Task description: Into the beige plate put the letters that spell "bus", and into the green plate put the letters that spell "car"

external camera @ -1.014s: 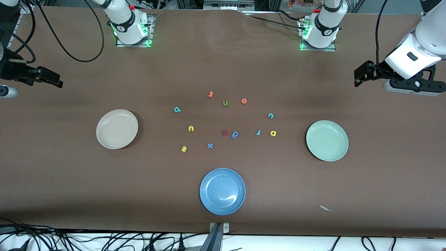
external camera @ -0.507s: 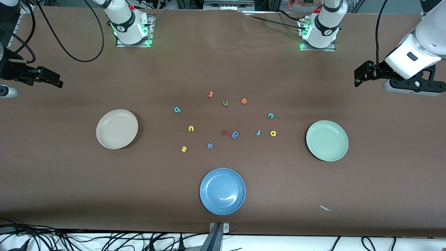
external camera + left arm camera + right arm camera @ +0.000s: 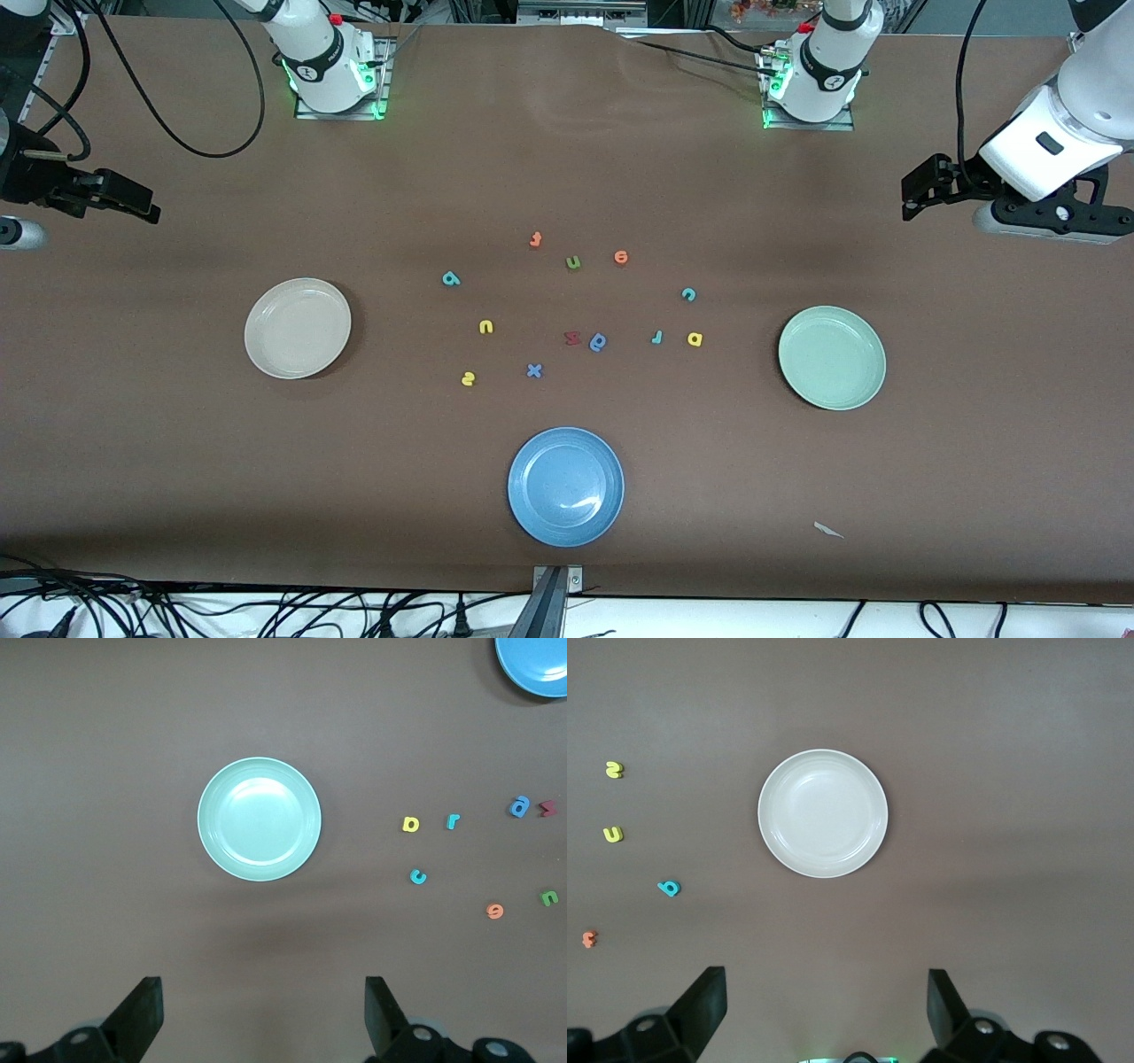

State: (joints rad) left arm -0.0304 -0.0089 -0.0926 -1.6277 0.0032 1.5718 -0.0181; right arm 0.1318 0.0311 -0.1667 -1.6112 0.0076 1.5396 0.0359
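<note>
Grippers both wide open and empty, each arm waiting high over its own end of the table. Left gripper [image 3: 261,1014] hangs above bare table with the green plate [image 3: 259,819] directly below its camera; plate holds nothing. Right gripper [image 3: 824,1010] likewise spread, the beige plate [image 3: 823,812] below it, also holding nothing. Blue plate [image 3: 565,486] sits nearest the front camera, mid-table, nothing in it. All letters lie loose on the brown table [image 3: 567,159] between the beige and green plates, well apart from either gripper. Toward the green plate: teal c [image 3: 688,294], teal r [image 3: 656,337], yellow a [image 3: 695,338] just beside the r. Toward the beige plate: teal b [image 3: 451,279], yellow u [image 3: 485,327], yellow s [image 3: 468,379], the s nearest the front camera of the three. Between the two groups: orange t [image 3: 535,239], green u [image 3: 573,261], orange e [image 3: 621,257], red letter [image 3: 572,338] close beside blue letter [image 3: 598,342], blue x [image 3: 534,370].
</note>
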